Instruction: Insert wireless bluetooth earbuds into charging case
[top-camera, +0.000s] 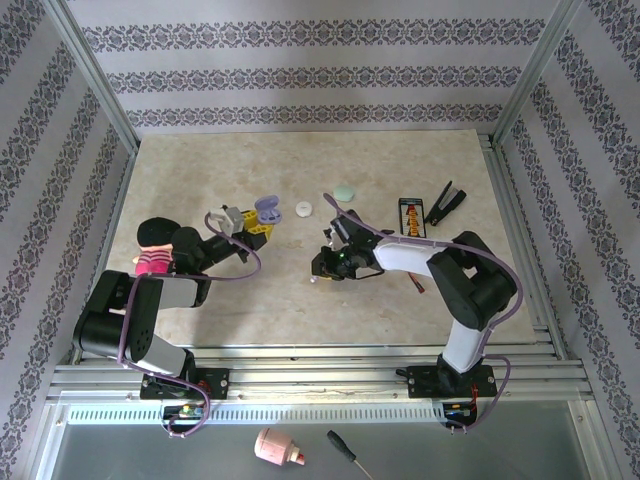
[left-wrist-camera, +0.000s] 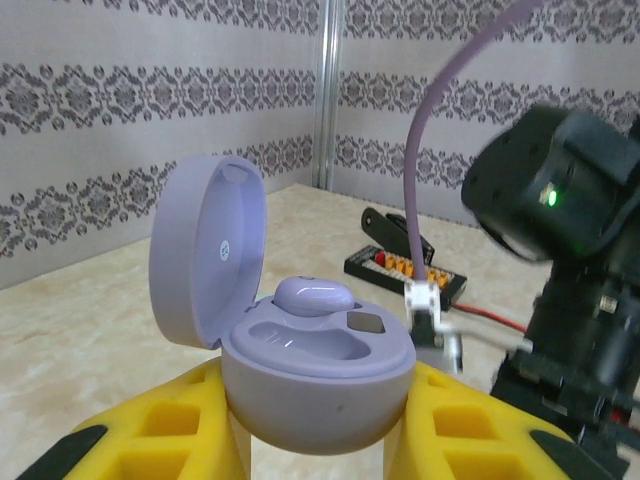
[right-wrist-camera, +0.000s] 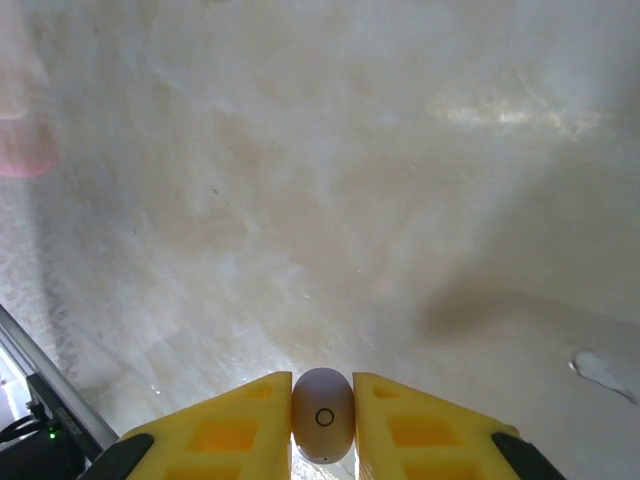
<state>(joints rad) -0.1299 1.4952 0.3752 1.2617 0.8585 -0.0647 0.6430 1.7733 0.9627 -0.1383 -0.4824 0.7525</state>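
Surface (right-wrist-camera: 350, 200): pale, marbled. Case: a lilac charging case (left-wrist-camera: 320, 385), lid raised, is clamped between the narrowly parted left fingers (left-wrist-camera: 170, 425); one lilac earbud (left-wrist-camera: 312, 294) is seated inside. Bud: a pale earbud (right-wrist-camera: 322, 415) is pinched by the nearly closed right fingers (right-wrist-camera: 235, 430).

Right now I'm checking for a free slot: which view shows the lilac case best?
Left wrist: the case sits close up, lid open, one bud seated, the nearer slot empty. In the top view the case is a small lilac speck, inside unreadable.
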